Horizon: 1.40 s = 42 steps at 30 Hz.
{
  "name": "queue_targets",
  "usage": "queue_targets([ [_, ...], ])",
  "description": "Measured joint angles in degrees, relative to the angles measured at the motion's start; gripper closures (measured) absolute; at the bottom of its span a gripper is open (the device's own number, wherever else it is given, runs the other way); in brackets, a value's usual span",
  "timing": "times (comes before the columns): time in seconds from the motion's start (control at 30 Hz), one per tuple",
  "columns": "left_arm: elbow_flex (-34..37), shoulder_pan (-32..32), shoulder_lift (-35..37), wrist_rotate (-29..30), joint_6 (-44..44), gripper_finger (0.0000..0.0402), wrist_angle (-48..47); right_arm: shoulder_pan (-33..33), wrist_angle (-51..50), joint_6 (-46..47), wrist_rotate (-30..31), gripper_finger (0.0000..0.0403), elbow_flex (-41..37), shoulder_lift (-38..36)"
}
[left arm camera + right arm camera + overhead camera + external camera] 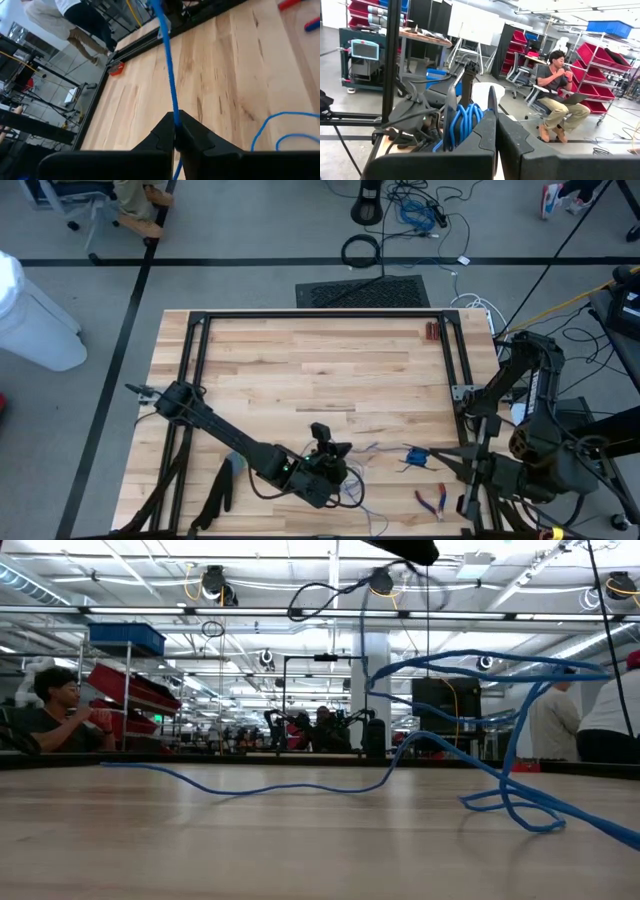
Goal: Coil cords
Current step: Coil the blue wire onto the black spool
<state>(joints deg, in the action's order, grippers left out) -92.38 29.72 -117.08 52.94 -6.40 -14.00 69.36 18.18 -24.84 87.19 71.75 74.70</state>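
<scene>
Left claw (322, 442) low over the near middle of the light butcher-block wooden tabletop (300, 360), fingers pressed together on the thin blue cord (169, 75). Left wrist view: cord emerging straight from between the two dark fingertips (192, 130), running forward and away along the claw's own line of sight toward the black frame rail. Long axis of the held stretch thus in line with the claw, not across it.

Remainder of cord partly coiled. Low view: one long slack run (270, 785) flat on the wood, rising to a raised arc and dropping into a loose loop on the wood. High view: loose strands by the left claw, trailing toward a small blue bundle held in the right claw. One wound coil, at the right claw's tips.

Right claw (494, 127) pinched tight on the blue cord bundle; parked at the right edge of the tabletop, aimed out into the room in its wrist view. Red-handled pliers (433, 501) near the front right, untouched.

Judgement: left arm nearer to the loose part of the cord, wound bundle in the right claw. Coming move probably turns on drawing the free length in toward the pinch point. Risk: slack loop snagging on itself while gathered.
</scene>
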Motion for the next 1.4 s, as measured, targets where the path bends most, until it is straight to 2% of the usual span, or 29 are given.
queue_targets([
  [0.13,0.0,0.8,1.1,-1.0,-0.4,0.0352,-0.3,-1.0,-0.8,0.5,-0.1,0.0403,0.0,0.0],
  [0.37,0.0,4.6,6.7,-0.3,-0.1,0.0284,-0.9,-2.7,-2.6,1.6,-0.1,0.0403,0.0,0.2],
  [0.53,0.0,7.7,10.9,7.9,-0.3,0.0275,2.0,-4.3,-4.3,3.3,-1.6,0.0403,0.0,0.2],
  [0.6,0.0,8.6,12.4,9.0,-0.3,0.0275,2.0,-5.2,-5.5,4.6,-3.5,0.0403,0.0,0.2],
  [0.83,0.0,11.3,14.1,9.1,-0.7,0.027,1.1,-8.3,-8.5,7.6,-6.9,0.0403,0.0,0.2],
  [1.17,0.0,11.6,14.1,9.0,-1.5,0.0193,2.3,-11.0,-11.4,11.0,-11.4,0.0403,0.0,0.2],
  [1.4,0.0,11.1,14.1,9.9,-4.0,0.0187,8.2,-12.4,-13.6,13.5,-14.0,0.0403,0.0,0.2],
])
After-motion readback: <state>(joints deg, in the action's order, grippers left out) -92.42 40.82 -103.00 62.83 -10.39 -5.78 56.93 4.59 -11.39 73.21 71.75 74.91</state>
